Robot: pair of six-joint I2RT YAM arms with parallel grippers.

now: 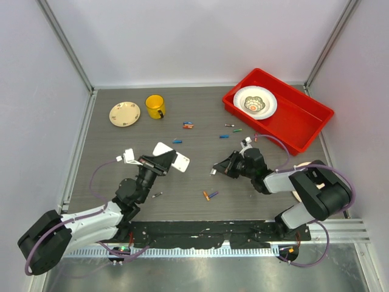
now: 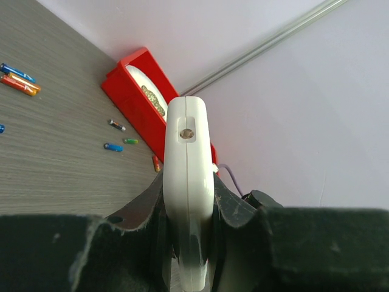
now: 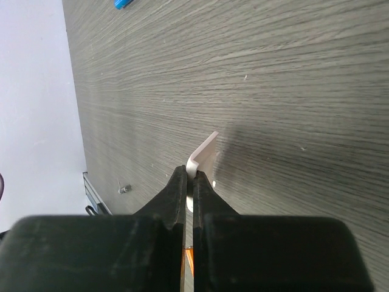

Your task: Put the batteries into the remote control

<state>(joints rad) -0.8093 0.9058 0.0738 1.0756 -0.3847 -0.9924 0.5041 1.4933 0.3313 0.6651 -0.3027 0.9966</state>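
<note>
White remote control (image 2: 188, 170) is sitting clamped edge-up in the jaws of my left gripper (image 1: 159, 164); my right gripper (image 3: 189, 182) is pinching a small white cover (image 3: 206, 152) to the remote's right. The batteries (image 1: 188, 126) are lying loose on the bench (image 1: 115, 152) beyond it — none loaded yet, I'm judging.

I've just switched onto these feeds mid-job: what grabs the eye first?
First, the slim white plastic remote control, clamped edge-on between the left fingers at centre-left. Across from it, the right fingers pinch a small white plastic piece close to the grey tabletop. The bright red plastic tray sits in the far right corner.
</note>
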